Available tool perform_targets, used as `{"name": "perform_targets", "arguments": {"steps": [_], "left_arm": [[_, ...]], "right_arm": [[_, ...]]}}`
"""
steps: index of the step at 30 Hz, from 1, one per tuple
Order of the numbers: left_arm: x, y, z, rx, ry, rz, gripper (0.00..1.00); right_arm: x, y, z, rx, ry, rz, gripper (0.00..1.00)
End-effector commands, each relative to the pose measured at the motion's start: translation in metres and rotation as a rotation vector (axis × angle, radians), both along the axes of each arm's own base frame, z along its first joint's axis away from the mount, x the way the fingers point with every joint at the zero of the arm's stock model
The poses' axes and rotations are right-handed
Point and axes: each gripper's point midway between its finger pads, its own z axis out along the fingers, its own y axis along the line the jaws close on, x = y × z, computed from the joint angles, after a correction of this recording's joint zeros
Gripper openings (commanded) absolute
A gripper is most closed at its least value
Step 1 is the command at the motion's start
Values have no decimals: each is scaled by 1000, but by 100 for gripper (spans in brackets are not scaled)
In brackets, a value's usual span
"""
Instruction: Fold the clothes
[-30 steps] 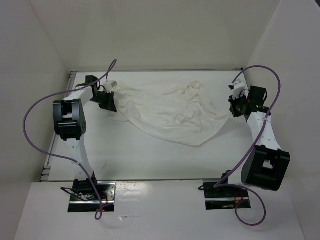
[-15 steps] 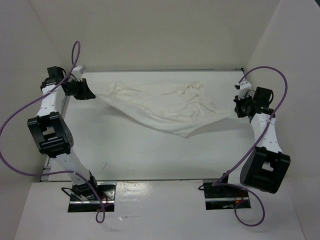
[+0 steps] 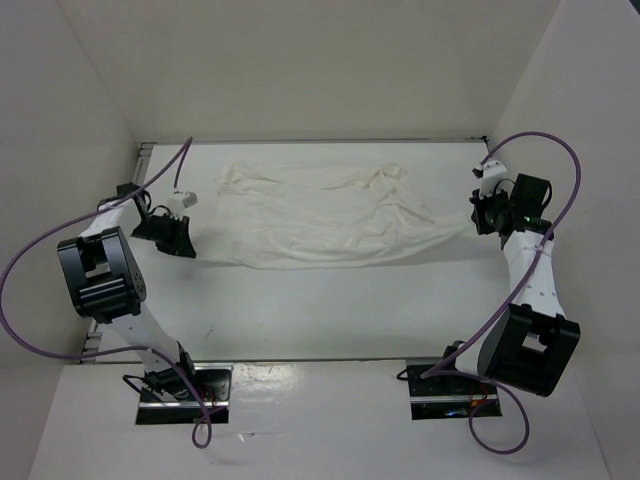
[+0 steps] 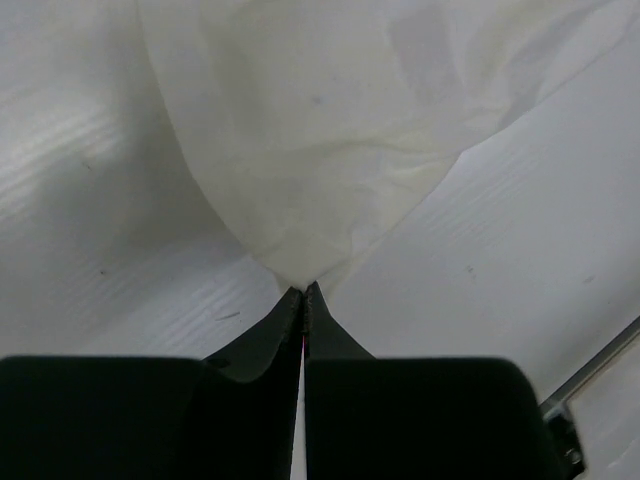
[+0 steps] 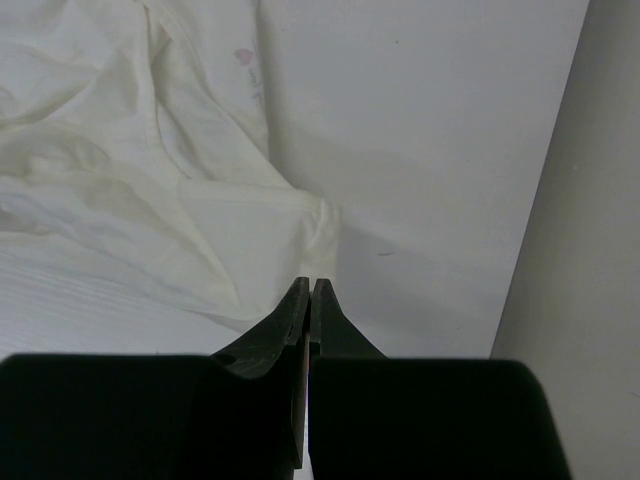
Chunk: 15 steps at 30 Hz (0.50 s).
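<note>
Spreading step, I'd say: the wrinkled thin white fabric shirt [image 3: 330,215] lies stretched between left gripper [image 4: 303,293] and right gripper [image 5: 309,284], both pinched tight on its edges. Next probably needs an even fold-over.

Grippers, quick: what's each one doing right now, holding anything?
Left gripper: closed, pinching a corner of the white garment.
Right gripper: closed, pinching the garment's opposite edge.
</note>
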Motion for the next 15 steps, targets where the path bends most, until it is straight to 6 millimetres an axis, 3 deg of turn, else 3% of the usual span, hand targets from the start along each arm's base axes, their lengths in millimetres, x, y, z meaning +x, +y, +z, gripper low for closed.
{"name": "perform_targets", "arguments": {"steps": [1,3,4,6,9,11,15], "left_arm": [[-20,18,-29,135,20,-101,4],[-31,20,-40,164,49,-121,8],[-33,24,-45,186,57,-141,23],[-40,22,-47,180,71,-164,34],[-35,24,-44,174,53,-155,55],[-25,21,-31,146,17,-139,64],[-5,12,-11,67,-22,-68,69]], "right_arm": [[2,0,16,-2,-40,10,0],[2,0,16,-2,-40,10,0],[2,0,16,-2,-40,10,0],[2,0,16,-2,-40,10,0],[3,-1,13,2,-32,9,0],[3,-1,13,2,-32,9,0],[4,-1,14,-1,-40,10,0]]}}
